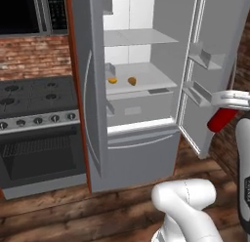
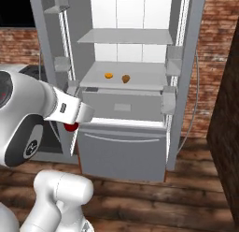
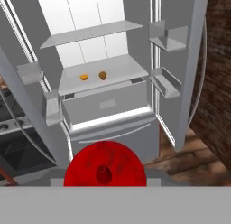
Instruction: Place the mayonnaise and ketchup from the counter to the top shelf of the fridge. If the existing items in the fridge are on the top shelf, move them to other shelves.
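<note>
The fridge stands with both upper doors swung wide, its pale grey lining exposed, beside a black oven set against a brick wall. The gripper hangs in front of the open compartment, outside it and over the wooden floor, with its jaws drawn in on the ketchup; the red bottle slants down and to the left from the white hand in the left base view, and shows as a small red patch under the forearm in the right base view. In the hand view the ketchup is seen end-on as a large red disc with a darker dimple at its centre, lying low in the middle where the fingertips would rise (the bottle hides them, so the contact points themselves cannot be made out). Inside the fridge, the top shelf is a thin pale panel bare of goods. On the shelf below it lie two small lumps, well apart from the gripper: an orange one to the left and a browner oval one just beside it, not touching. Under that shelf sits a closed drawer, and small bins line the inner face of each door.
</note>
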Motion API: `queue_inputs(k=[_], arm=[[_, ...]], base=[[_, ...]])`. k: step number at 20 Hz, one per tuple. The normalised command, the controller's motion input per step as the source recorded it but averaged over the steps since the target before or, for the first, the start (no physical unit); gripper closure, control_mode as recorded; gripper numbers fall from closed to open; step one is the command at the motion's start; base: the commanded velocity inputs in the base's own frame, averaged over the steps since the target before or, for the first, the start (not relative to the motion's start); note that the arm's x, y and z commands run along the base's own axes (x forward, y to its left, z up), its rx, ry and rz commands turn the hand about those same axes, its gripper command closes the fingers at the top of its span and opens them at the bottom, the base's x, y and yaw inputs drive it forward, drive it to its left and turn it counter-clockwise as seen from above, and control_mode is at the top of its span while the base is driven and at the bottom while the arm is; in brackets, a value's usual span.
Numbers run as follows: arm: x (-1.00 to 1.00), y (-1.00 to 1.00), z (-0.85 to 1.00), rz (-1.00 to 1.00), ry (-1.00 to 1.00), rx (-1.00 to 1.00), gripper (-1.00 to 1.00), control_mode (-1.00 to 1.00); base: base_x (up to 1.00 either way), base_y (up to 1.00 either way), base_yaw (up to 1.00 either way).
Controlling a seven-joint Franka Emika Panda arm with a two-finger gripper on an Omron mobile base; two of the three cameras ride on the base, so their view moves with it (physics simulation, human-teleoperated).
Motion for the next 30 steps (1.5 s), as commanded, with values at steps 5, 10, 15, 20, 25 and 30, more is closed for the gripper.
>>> queue_inputs(k=[5,10,15,20,25,30], arm=[[0.0,0.0,0.0,0.0,0.0,0.0,1.0,1.0],[0.0,0.0,0.0,0.0,0.0,0.0,1.0,1.0],[0.0,0.0,0.0,0.0,0.0,0.0,1.0,1.0],[0.0,0.0,0.0,0.0,0.0,0.0,1.0,1.0],[0.0,0.0,0.0,0.0,0.0,0.0,1.0,1.0],[0.0,0.0,0.0,0.0,0.0,0.0,1.0,1.0]], base=[[0.48,0.0,0.04],[0.79,-0.14,0.06],[0.85,-0.13,0.07],[0.81,-0.16,0.07],[0.71,-0.25,0.08],[0.62,-0.29,0.06]])
